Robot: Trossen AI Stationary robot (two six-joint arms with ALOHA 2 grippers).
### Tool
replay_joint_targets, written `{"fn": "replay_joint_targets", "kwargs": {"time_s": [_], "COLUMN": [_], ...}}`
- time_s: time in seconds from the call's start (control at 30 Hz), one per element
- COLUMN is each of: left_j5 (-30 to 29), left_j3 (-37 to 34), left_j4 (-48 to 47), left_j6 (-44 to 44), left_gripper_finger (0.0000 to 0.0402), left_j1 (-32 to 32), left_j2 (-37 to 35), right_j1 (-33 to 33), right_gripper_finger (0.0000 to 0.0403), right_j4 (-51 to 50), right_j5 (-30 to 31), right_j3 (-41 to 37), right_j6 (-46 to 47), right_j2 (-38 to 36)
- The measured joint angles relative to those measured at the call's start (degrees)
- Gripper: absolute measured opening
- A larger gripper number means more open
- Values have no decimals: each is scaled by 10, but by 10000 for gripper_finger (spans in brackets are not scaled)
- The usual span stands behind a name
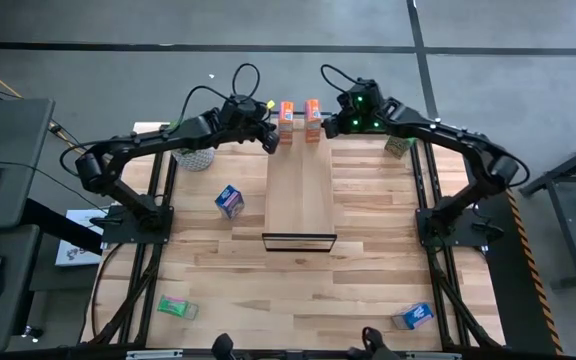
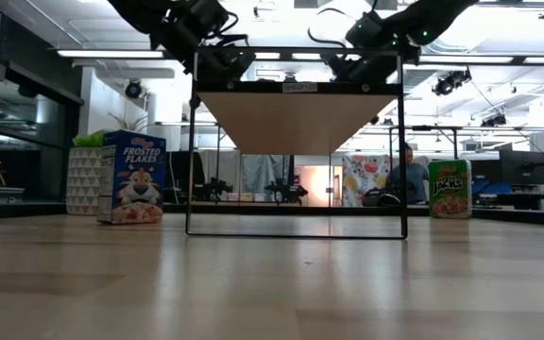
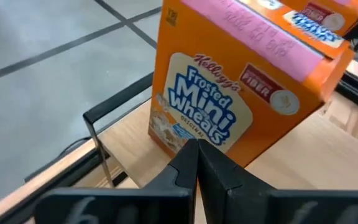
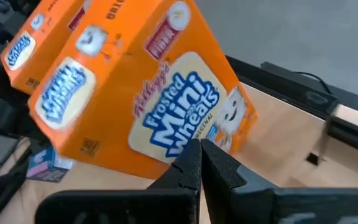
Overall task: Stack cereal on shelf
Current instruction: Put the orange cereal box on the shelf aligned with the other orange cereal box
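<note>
Two orange Frosted Mini Wheats boxes stand upright side by side at the far end of the light-wood shelf (image 1: 300, 195): a left one (image 1: 287, 113) and a right one (image 1: 313, 120). My left gripper (image 1: 271, 140) is shut, close to the left box's printed face (image 3: 204, 106). My right gripper (image 1: 330, 127) is shut, close to the right box's printed face (image 4: 166, 118). A blue box (image 1: 229, 201) stands on the table left of the shelf. A green box (image 1: 399, 146) stands at the far right. Another green box (image 1: 178, 307) and another blue box (image 1: 412, 316) lie near the front edge. My left gripper's shut fingertips (image 3: 197, 155) stand at the lower part of the left orange box's printed face (image 3: 185, 134), coming slanted downward from the shelf's left side. I cannot tell whether they touch it. My right gripper's shut fingertips (image 4: 201, 155) stand at the lower part of the right orange box's printed face (image 4: 179, 146), coming slanted downward from the shelf's right side. I cannot tell whether they touch it.
A white patterned plant pot (image 1: 196, 158) stands at the far left, under my left arm. The shelf's thin black frame (image 2: 296, 142) raises the plank above the table. Bare tabletop lies on both sides of the shelf and in front of it. A person sits in the room behind (image 2: 409, 179).
</note>
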Motion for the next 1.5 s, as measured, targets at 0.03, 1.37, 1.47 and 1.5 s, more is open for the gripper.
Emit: {"fn": "replay_joint_targets", "kwargs": {"time_s": [0.03,1.37,1.47,1.5], "left_j5": [0,58,53,50], "left_j3": [0,0,0,0], "left_j4": [0,42,48,52], "left_j6": [2,41,40,39], "left_gripper_finger": [0,0,0,0], "left_j1": [0,12,12,12], "left_j2": [2,55,55,55], "right_j1": [0,15,15,16], "right_gripper_finger": [0,0,0,0], "right_j4": [5,36,48,52], "right_j5": [-2,47,58,61], "right_j3": [0,0,0,0], "right_j6": [6,34,35,36], "right_j2": [3,16,16,16]}}
